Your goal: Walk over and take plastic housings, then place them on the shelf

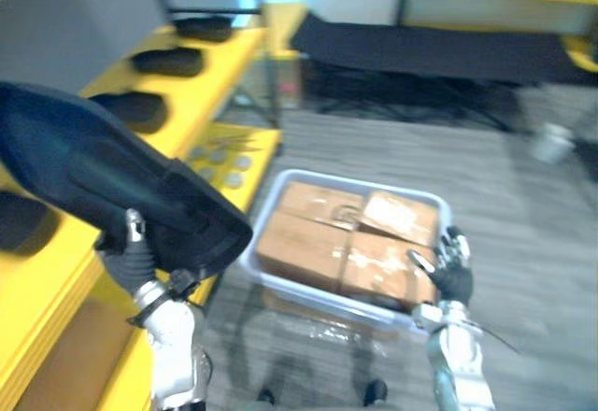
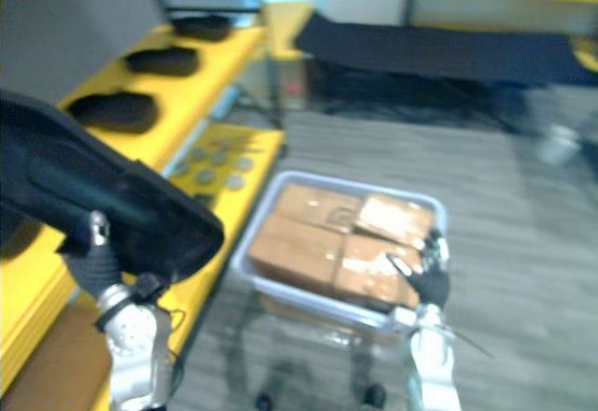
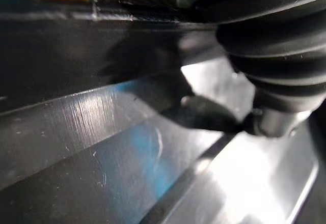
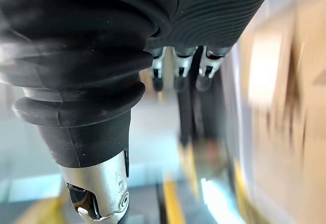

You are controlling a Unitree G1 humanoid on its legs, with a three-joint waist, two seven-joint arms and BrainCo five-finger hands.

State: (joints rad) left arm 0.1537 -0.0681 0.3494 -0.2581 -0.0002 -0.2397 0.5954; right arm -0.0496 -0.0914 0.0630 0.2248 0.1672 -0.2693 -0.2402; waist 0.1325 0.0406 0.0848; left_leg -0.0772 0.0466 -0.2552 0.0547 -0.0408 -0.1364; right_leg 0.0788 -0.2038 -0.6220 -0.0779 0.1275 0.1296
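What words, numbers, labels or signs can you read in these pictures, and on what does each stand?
No text can be read here.
Boxes: pale patches on top, perhaps labels or tape, too blurred to read.
Housing held in the left hand: no print visible.
Shelf: no sign or label visible.

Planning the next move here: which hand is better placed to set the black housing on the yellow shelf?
Left. The left hand grips the black housing right beside the yellow shelf, where other housings lie. The right hand is open and empty, over by the grey bin of cardboard boxes.
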